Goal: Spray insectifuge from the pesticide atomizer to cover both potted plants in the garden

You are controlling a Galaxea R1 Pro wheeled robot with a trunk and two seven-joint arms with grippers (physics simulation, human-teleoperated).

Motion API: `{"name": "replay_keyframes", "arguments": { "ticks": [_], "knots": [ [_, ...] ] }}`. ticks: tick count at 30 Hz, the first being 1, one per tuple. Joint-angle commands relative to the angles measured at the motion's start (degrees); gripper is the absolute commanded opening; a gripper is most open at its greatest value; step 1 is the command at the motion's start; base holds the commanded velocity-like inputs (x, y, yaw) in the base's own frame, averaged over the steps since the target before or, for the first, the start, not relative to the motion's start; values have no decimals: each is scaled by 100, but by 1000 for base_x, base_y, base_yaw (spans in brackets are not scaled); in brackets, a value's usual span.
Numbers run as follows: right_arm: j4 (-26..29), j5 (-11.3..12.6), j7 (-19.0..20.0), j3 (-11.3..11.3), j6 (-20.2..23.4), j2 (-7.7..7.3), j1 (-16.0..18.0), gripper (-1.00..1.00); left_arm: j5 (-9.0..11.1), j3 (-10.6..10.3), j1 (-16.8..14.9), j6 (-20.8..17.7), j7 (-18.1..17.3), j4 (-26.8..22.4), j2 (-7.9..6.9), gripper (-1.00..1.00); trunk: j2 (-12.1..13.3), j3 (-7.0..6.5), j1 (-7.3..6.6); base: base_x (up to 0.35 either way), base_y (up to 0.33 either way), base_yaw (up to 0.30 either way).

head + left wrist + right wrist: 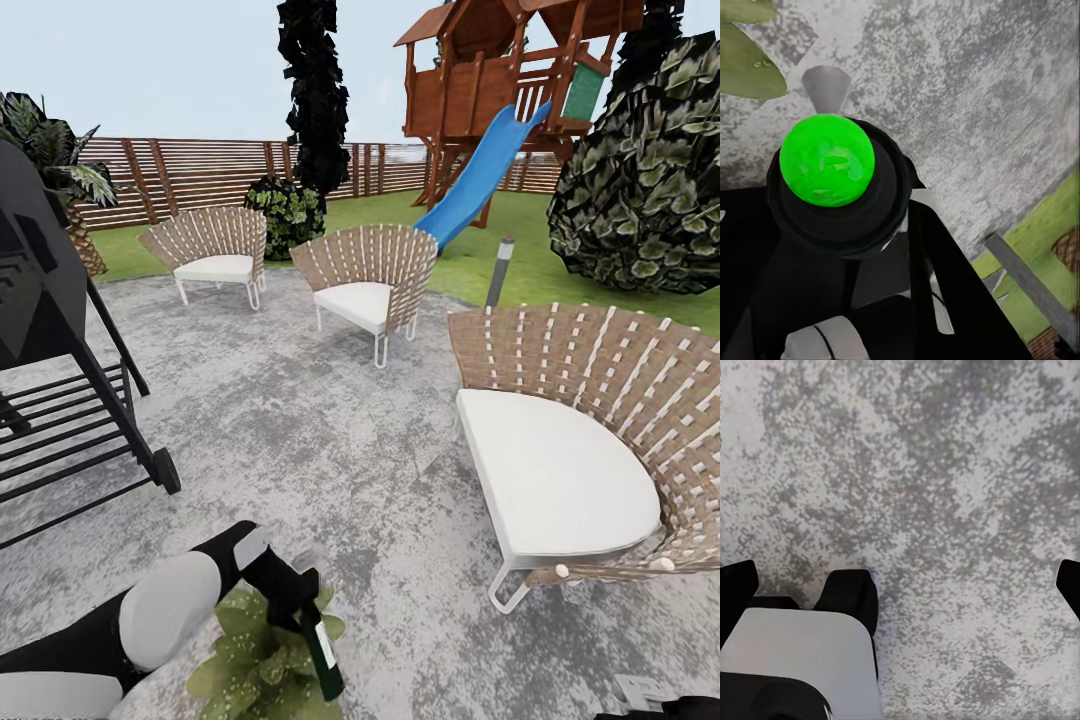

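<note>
- Left arm (150, 615) sits lowest in head view, white/black, reaching in from lower-left corner; left gripper (290, 590) is clamped on the pesticide atomizer (318, 640), which hangs tilted w/ its dark slim body pointing down and to the right.
- Potted plant (250, 665) is directly under and behind the bottle: broad light-green pointed leaves, speckled, on the paving at bottom edge. Pot itself not visible.
- Left wrist view gives what head view doesn't: a bright green glossy ball (827, 159) seated on a black round collar, a pale grey funnel-shaped piece (826, 86) just beyond it, two leaf edges (746, 64) in a corner, plus a strip of lawn and a grey post (1031, 281). Fingers themselves can't be made out there.
- Right wrist view: right gripper (900, 585) w/ jaws spread wide apart, nothing between them, black tips at either edge, over bare mottled paving (930, 472); white/black wrist housing near the lens.
- Surface: grey-white blotchy paved patio (300, 430), round-edged, meeting green lawn (520, 250) behind.
- Surroundings: three woven wicker chairs w/ white cushions — nearest at right (590, 440), two further back (370, 285) (215, 250); black grill stand (60, 380) at left; brown slatted fence (200, 170); wooden play tower (510, 70) w/ blue slide (480, 175); big variegated shrub (650, 170) at right; short grey bollard (498, 270) at lawn edge.
</note>
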State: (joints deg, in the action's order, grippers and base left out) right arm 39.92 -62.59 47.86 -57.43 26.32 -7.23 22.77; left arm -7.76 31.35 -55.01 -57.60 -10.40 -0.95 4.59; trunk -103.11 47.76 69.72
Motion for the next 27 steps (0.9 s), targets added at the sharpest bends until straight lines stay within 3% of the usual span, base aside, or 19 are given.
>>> {"name": "replay_keyframes", "arguments": {
  "ticks": [1,5,10,20,27],
  "knots": [
    [7,-30,39,-23,13,1,7,100,-50,228,-1,-23,-41,-11,-91,-100,-2,5,-1,0,0,0],
    [7,-30,39,-23,14,1,6,100,-50,546,-1,-23,-41,-11,-145,-100,-2,5,-1,0,0,0],
    [7,-30,39,-23,14,3,6,100,-50,611,-1,-23,-41,-11,-119,-100,-2,5,-1,0,0,0],
    [6,-29,39,-23,14,3,7,100,-50,712,-1,-14,-41,0,428,-100,-2,5,-1,0,0,0],
    [7,-28,39,-23,12,3,5,100,-45,719,-1,-14,-41,-2,447,-100,-2,5,-1,0,0,0]
  ]
}}
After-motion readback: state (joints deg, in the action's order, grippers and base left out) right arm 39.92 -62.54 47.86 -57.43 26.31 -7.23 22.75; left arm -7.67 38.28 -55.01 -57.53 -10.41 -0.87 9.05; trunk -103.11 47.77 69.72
